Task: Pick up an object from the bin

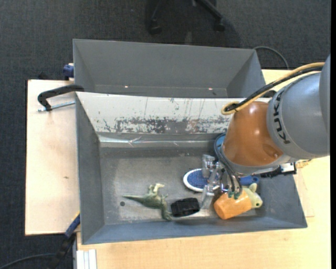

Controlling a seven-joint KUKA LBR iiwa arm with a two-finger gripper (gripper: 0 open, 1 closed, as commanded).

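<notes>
One camera looks steeply down into the rectangular grey metal bin (157, 68), apparently from above its near rim; the silver, orange-capped arm (294, 121) enters from the right.

**Robotics lab, bin-picking station**

Setting: indoor research room with office fittings.
Evidence:
- Industrial robot arm (302, 118), grey casing lettered KUKA, with orange wrist cover (249, 136).
- Yellow and black cables (257, 96) trailing off the arm.
- Grey metal bin (157, 65), inner wall scuffed, set beneath the arm as a work cell.
- Dark carpet (31, 37) underfoot.
- Black castor base of an office chair (181, 16) at the far edge.
</notes>
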